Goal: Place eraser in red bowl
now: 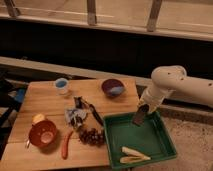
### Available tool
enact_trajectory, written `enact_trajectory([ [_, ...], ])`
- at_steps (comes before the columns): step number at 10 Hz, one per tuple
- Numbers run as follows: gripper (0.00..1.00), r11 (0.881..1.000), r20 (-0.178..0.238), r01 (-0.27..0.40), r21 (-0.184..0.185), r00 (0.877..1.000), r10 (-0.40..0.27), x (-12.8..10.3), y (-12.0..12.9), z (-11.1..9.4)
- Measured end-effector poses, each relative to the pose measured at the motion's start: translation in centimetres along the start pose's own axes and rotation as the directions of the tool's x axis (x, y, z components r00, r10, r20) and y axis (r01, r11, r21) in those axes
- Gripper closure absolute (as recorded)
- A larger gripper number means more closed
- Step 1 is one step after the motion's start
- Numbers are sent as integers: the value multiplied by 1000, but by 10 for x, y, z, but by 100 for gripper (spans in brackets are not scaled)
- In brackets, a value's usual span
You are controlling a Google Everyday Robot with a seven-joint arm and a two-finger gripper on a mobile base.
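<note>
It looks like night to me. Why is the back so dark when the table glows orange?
Camera view: warm, dim light from above reaches the wooden table and green tray, while the wall behind is nearly black. Camera view: the gripper, shut on the eraser above the tray's back edge, looks pale; the red bowl looks bright.

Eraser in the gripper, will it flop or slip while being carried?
Probably stiff: the eraser hangs as a straight block from the gripper over the green tray. Likely light, being small. Its flat, matte sides should resist slipping from the shut jaws.
</note>
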Motion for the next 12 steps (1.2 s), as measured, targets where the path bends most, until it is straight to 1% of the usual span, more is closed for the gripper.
enact_trajectory([
  [1, 100, 999, 0, 47, -27, 999, -47, 5, 23, -2],
  [2, 100, 994, -8, 93, -51, 996, -93, 12, 48, 1],
  [3, 100, 987, -21, 140, -80, 990, -142, 22, 75, 4],
  [4, 100, 979, -31, 177, -106, 983, -181, 32, 96, 5],
  [5, 100, 972, -36, 200, -124, 978, -206, 39, 110, 6],
  [7, 100, 974, -34, 194, -121, 979, -199, 37, 106, 5],
  [11, 100, 973, -34, 196, -123, 979, -202, 38, 107, 5],
  [12, 100, 968, -23, 213, -130, 976, -218, 41, 112, 4],
])
